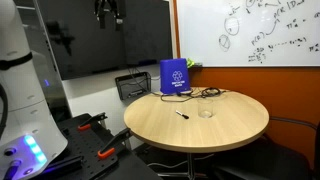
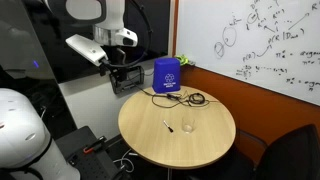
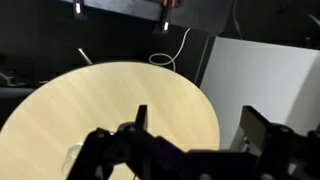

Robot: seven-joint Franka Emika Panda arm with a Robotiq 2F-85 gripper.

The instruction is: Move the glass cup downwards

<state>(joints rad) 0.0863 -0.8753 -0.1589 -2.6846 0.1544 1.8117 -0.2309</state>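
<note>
The glass cup is a small clear tumbler that stands upright on the round wooden table. It also shows in the other exterior view. A thin dark pen lies just beside it. My gripper hangs high above the table's left edge, well away from the cup, as the other exterior view also shows. In the wrist view the gripper is open and empty, looking down over the table edge.
A blue box stands at the table's far edge, with a black cable beside it. A black crate sits behind the table. A whiteboard covers the wall. Tools with red handles lie on a low surface.
</note>
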